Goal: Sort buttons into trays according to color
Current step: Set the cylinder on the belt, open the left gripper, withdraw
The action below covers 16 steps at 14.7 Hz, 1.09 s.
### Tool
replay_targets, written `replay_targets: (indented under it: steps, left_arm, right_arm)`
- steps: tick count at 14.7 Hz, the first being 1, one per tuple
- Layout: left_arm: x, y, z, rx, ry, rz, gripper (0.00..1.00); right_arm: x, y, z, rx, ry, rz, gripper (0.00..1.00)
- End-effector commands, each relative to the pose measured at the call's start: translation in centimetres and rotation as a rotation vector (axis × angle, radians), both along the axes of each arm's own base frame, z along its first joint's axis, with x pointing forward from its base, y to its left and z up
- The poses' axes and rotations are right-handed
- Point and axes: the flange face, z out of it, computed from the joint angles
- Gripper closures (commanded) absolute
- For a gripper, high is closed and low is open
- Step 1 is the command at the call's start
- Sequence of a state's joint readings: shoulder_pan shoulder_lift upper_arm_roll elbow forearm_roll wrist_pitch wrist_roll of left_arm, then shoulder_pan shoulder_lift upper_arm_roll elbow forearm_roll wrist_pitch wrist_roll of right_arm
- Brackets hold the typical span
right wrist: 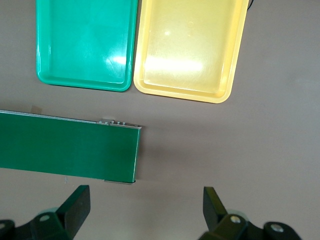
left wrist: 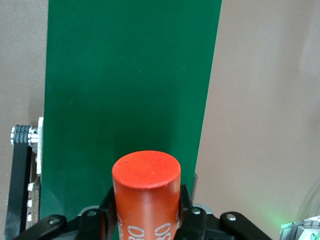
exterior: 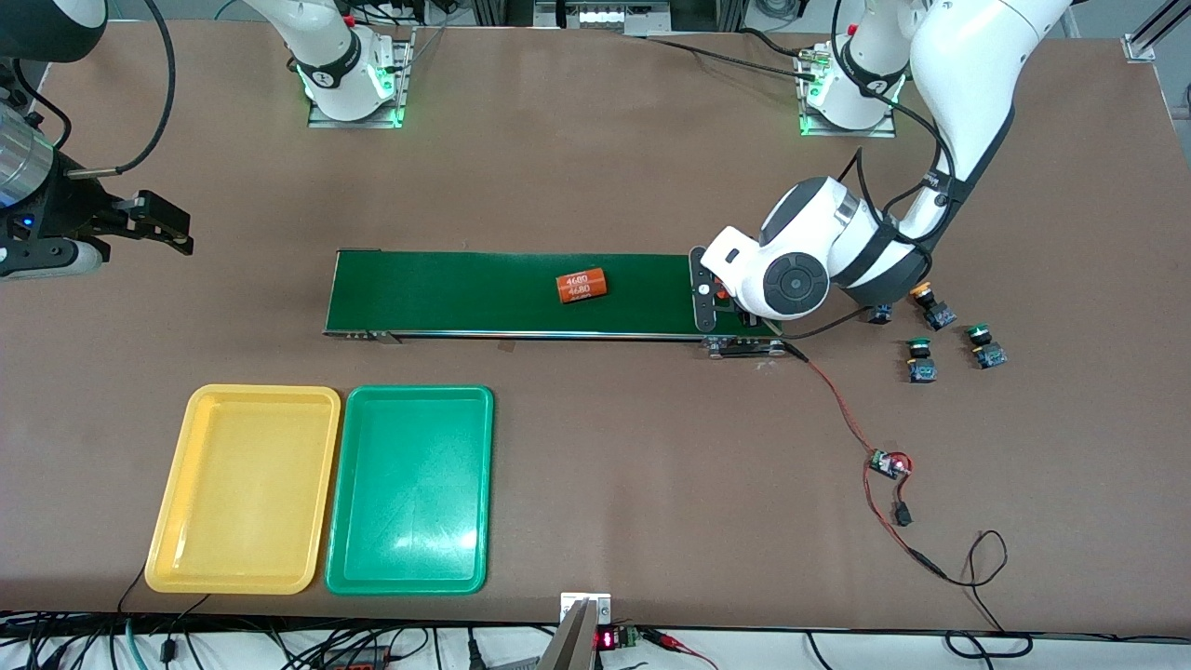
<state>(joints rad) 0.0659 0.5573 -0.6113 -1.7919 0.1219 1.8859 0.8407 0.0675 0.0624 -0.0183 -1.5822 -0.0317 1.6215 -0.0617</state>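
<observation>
My left gripper (left wrist: 146, 202) is shut on an orange cylinder (left wrist: 146, 175) marked 4680, held over the end of the dark green belt (left wrist: 130, 75) nearest the left arm. Two green-capped buttons (exterior: 919, 358) (exterior: 984, 344) and one yellow-orange-capped button (exterior: 930, 307) stand on the table beside that belt end. Another button (exterior: 879, 314) shows partly under the left arm. The yellow tray (exterior: 242, 489) and green tray (exterior: 409, 489) lie side by side, nearer the front camera than the belt, with nothing in them. My right gripper (right wrist: 145, 205) waits open over bare table past the belt's other end.
A second orange 4680 cylinder (exterior: 582, 286) lies on the belt (exterior: 447, 293) near its middle. A red and black wire runs from the belt end to a small circuit board (exterior: 889, 462) and on toward the table's front edge.
</observation>
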Motion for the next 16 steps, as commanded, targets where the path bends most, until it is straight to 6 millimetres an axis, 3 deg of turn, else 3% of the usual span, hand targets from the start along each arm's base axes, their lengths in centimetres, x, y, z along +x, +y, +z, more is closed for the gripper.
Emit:
replay_targets:
  steps: [1, 3, 4, 7, 10, 12, 16]
  left_arm:
    - [0.2, 0.5, -1.4, 0.005, -0.035, 0.010, 0.89]
    - [0.4, 0.9, -2.1, 0.014, -0.035, 0.018, 0.68]
    - [0.6, 1.1, -1.8, 0.015, -0.037, 0.021, 0.01]
    - [0.2, 1.5, 0.6, 0.073, -0.018, 0.043, 0.00]
    - [-1.1, 0.4, 5.4, 0.190, -0.050, 0.179, 0.00]
    - [-0.5, 0.1, 8.8, 0.254, -0.124, 0.364, 0.00]
    - [1.1, 1.9, 9.5, 0.392, -0.135, 0.735, 0.00]
  right_arm:
    - [0.0, -0.3, 0.2, 0.000, -0.001, 0.013, 0.00]
    - [0.0, -0.3, 0.2, 0.000, -0.001, 0.013, 0.00]
    - [0.0, -0.3, 0.2, -0.001, -0.001, 0.013, 0.00]
    - [0.0, -0.2, 0.1, -0.001, 0.000, 0.015, 0.00]
    - [0.0, -0.3, 0.2, -0.001, -0.001, 0.013, 0.00]
    - [0.0, -0.3, 0.2, 0.000, -0.001, 0.013, 0.00]
    - [0.0, -0.3, 0.2, 0.000, -0.001, 0.013, 0.00]
